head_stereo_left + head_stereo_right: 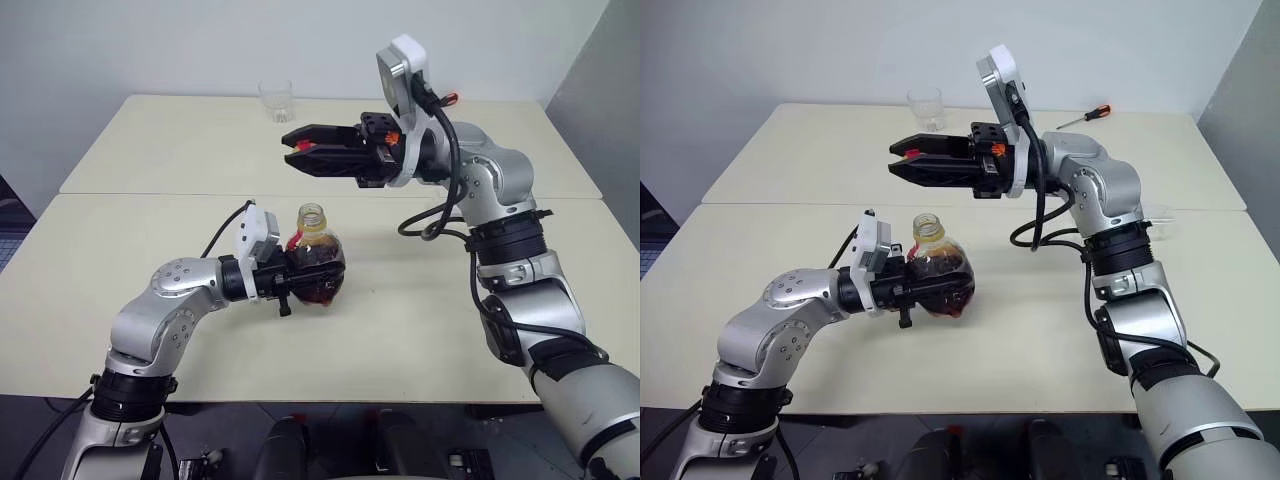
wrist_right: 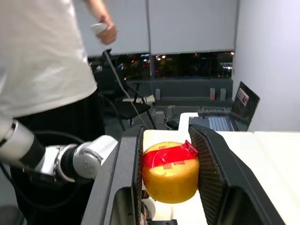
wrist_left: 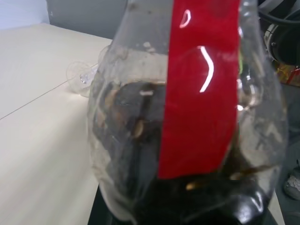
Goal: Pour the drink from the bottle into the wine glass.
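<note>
Left gripper (image 1: 305, 272) sits closest to the head camera, low over the near table (image 1: 420, 330), fingers clamped on the belly of the bottle (image 1: 318, 262). Bottle is upright, mouth open at the top, no cap on it. Drink (image 1: 945, 290) fills the lower half, dark brown-red. Whether the base touches the table or hangs just above it, can't tell. Left wrist view is up against the bottle wall: clear plastic, red label strip (image 3: 201, 89) down the middle, dark liquid behind it.

Right gripper (image 1: 298, 150) is higher and farther back, pointing level toward the robot's left, above and slightly behind the bottle, well apart from it. Its fingers pinch the yellow cap (image 2: 169, 172); the right wrist view shows the cap squeezed between both finger pads, a torn red seal band (image 2: 171, 153) around its top. So right is gripping the cap, left is gripping the bottle.

Outward from there: clear tumbler (image 1: 926, 108) stands at the far edge of the rear table (image 1: 820, 150), beyond both grippers. A screwdriver (image 1: 1085, 116) with an orange handle lies on the rear table to the robot's right of the tumbler. Something clear and glassy (image 3: 82, 77) lies on the table past the bottle in the left wrist view; too blurred to name.

Right wrist view also catches a person (image 2: 42, 61) in a white shirt standing beyond the table, holding a small object up in one hand (image 2: 107, 32), and an open laptop (image 2: 229, 115) on a surface behind.
</note>
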`<control>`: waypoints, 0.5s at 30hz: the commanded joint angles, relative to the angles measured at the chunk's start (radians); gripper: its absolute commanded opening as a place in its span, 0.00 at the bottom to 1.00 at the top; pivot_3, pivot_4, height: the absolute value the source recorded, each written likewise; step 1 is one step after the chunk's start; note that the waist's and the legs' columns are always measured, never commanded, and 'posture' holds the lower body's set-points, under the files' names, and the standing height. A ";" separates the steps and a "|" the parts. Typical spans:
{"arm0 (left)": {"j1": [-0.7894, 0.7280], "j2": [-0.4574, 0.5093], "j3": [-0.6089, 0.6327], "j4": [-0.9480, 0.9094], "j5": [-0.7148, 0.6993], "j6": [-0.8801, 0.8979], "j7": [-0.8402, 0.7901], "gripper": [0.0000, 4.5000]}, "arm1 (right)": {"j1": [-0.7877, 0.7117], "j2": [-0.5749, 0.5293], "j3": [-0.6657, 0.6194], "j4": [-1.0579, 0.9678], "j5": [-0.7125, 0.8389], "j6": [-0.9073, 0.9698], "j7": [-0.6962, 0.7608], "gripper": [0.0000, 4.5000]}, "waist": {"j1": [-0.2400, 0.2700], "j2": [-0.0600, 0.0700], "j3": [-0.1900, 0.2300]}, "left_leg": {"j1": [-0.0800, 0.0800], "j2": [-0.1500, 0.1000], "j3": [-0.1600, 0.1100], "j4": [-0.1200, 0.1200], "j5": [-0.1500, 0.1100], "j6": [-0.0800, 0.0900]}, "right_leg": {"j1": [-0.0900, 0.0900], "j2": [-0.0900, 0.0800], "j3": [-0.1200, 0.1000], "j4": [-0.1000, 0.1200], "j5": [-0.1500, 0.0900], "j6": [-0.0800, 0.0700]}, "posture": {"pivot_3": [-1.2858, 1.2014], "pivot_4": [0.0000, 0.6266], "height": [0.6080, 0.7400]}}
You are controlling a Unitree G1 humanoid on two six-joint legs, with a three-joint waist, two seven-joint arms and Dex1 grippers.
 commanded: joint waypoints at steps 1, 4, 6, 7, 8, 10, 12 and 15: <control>-0.023 0.008 0.019 -0.020 -0.006 -0.026 -0.006 0.21 | -0.008 -0.029 -0.043 -0.066 0.029 0.033 -0.031 0.28 | 0.000 0.000 0.000 | 0.000 0.000 0.000 0.000 0.000 0.000 | 0.000 0.000 0.000 0.000 0.000 0.000 | 0.52 0.24 1.00; -0.024 0.012 0.033 -0.015 -0.002 -0.031 0.007 0.21 | 0.049 -0.069 -0.079 -0.160 0.044 0.084 -0.106 0.28 | 0.001 0.000 0.000 | 0.000 0.000 0.000 0.000 0.000 0.000 | 0.000 0.000 0.000 0.000 0.000 0.000 | 0.52 0.24 1.00; -0.016 0.016 0.043 -0.024 -0.006 -0.027 0.014 0.21 | 0.111 -0.098 -0.105 -0.267 0.061 0.136 -0.177 0.28 | 0.003 0.000 0.000 | -0.001 0.000 -0.001 0.000 0.000 0.000 | 0.000 -0.001 -0.001 0.000 0.000 0.000 | 0.52 0.24 1.00; -0.011 0.018 0.047 -0.030 -0.009 -0.023 0.018 0.21 | 0.149 -0.114 -0.115 -0.325 0.068 0.159 -0.213 0.28 | 0.003 0.000 0.000 | -0.001 0.000 -0.001 0.000 0.000 0.000 | 0.000 -0.001 -0.001 -0.001 0.000 0.000 | 0.52 0.24 1.00; -0.007 0.019 0.050 -0.034 -0.011 -0.021 0.020 0.21 | 0.176 -0.126 -0.122 -0.367 0.074 0.176 -0.240 0.28 | 0.003 0.000 0.000 | -0.001 0.000 0.000 0.000 0.000 0.000 | 0.000 -0.001 0.000 0.000 0.000 0.000 | 0.52 0.24 1.00; 0.004 0.021 0.056 -0.043 -0.015 -0.019 0.025 0.21 | 0.258 -0.152 -0.143 -0.468 0.059 0.202 -0.340 0.28 | 0.002 0.000 0.000 | -0.001 0.000 0.000 0.000 0.000 0.000 | 0.000 -0.002 0.000 -0.001 0.000 0.000 | 0.52 0.24 1.00; 0.012 0.019 0.061 -0.046 -0.017 -0.019 0.035 0.21 | 0.398 -0.180 -0.163 -0.609 -0.014 0.206 -0.490 0.28 | 0.002 0.000 0.000 | -0.001 0.000 0.000 0.000 0.000 0.000 | 0.000 -0.001 0.000 -0.001 0.000 0.000 | 0.52 0.24 1.00; 0.015 0.015 0.062 -0.048 -0.018 -0.019 0.042 0.21 | 0.537 -0.190 -0.178 -0.748 -0.064 0.225 -0.648 0.28 | 0.003 0.000 0.000 | -0.001 0.000 -0.001 0.000 0.000 0.000 | 0.000 -0.001 0.000 -0.001 0.000 0.000 | 0.52 0.24 1.00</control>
